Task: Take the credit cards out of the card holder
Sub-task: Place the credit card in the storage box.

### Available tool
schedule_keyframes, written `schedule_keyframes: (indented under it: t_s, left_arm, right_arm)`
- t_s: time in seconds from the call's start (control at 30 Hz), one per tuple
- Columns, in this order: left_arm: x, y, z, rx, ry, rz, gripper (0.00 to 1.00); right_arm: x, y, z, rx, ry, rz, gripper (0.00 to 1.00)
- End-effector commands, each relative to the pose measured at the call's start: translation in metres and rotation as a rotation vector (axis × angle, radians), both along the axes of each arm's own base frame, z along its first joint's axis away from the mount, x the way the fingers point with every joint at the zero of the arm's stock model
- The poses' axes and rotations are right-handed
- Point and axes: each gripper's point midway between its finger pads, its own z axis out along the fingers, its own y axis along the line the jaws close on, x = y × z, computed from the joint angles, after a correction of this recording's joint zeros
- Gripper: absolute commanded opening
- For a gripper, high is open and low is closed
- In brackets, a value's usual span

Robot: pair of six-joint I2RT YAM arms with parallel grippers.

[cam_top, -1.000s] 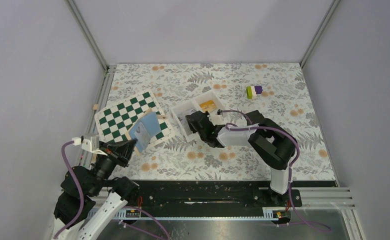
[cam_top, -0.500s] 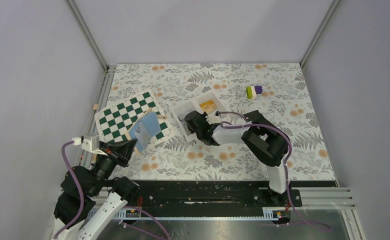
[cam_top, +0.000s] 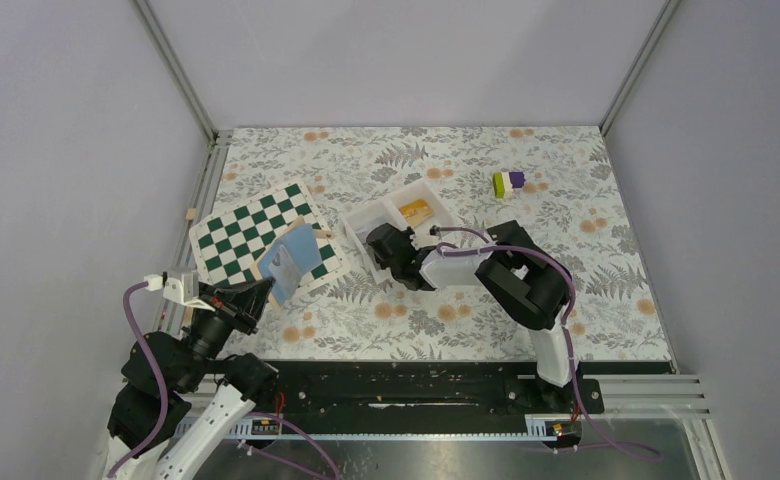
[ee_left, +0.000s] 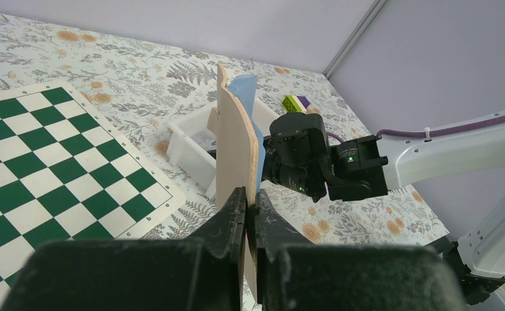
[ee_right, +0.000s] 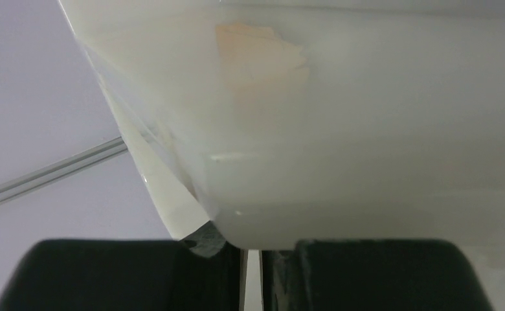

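Pale lilac walls, metal-framed enclosure, floral-print table (cam_top: 466, 320). A green-and-white chequered board (cam_top: 246, 225) lies towards the table's left edge. A white two-compartment plastic tray (cam_top: 366, 210) sits mid-table, with a yellow-orange item (cam_top: 415, 211) in its far-right compartment. A small green, white and purple block (cam_top: 508, 183) is towards the far right corner.

Your left gripper (ee_left: 248, 201) is clamped on the bottom edge of the card holder (ee_left: 237, 142), a flat folder with pale blue glossy panels and a tan back. It is held on edge, off the table, over the board's near right corner. There is a whitish printed patch on its blue face; you can't tell if that is a credit card.

Your right gripper (cam_top: 378, 243) is down at the tray's near-left compartment. The right wrist view shows mostly white tray wall close up. The fingers are nearly together, with a thin pale strip (ee_right: 250, 272) in the slit. You can't tell whether they pinch anything.
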Motion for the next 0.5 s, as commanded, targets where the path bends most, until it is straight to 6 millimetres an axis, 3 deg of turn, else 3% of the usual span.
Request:
schedule_keyframes:
  t_s: [0.0, 0.23, 0.47]
  left_arm:
    - [-0.012, 0.008, 0.03, -0.072, -0.128, 0.0, 0.0]
    - [-0.011, 0.007, 0.029, -0.071, -0.124, -0.001, 0.0]
    - [-0.011, 0.006, 0.029, -0.07, -0.12, -0.006, 0.0]
  right_arm:
    - [0.005, -0.004, 0.004, -0.001, 0.005, -0.035, 0.16]
    - [0.004, -0.008, 0.012, -0.021, 0.003, -0.022, 0.23]
    - [0.007, -0.018, 0.035, -0.138, -0.049, 0.038, 0.3]
